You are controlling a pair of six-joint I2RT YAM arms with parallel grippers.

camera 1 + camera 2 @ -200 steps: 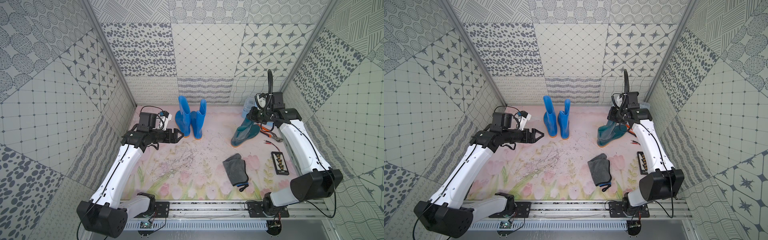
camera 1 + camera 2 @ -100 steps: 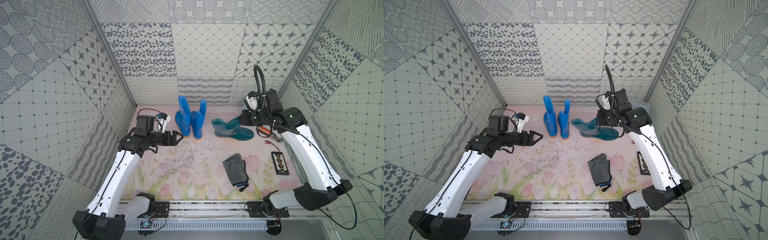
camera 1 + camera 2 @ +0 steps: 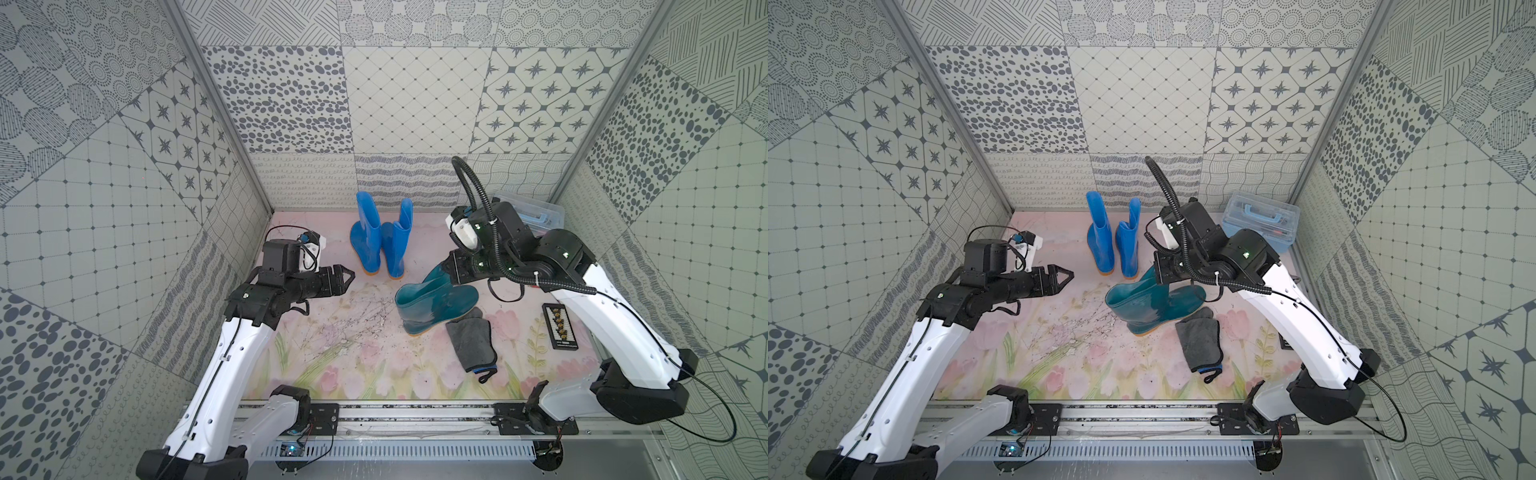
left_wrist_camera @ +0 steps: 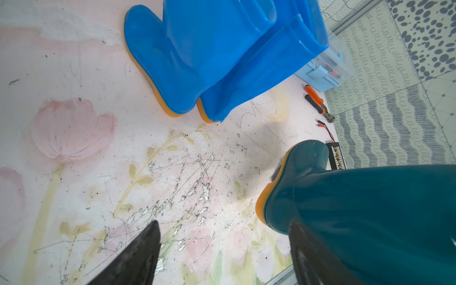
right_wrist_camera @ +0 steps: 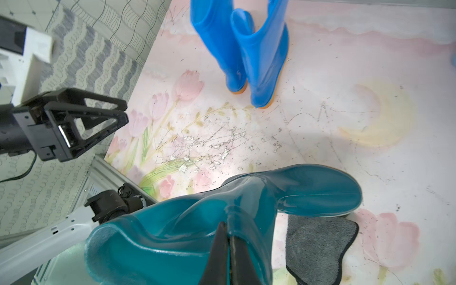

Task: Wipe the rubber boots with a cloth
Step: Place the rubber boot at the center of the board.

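The teal boot has come over by the cloth, pinched in the right claw; left claw gapes empty.

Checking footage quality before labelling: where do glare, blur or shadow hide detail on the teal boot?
Right wrist view: the teal boot carries small glossy highlights; the right pincer, close to the lens, looks soft. Left wrist view: the left pincer has dark, blurred fingers. Both top views: even light, sharp, no hard shadows.
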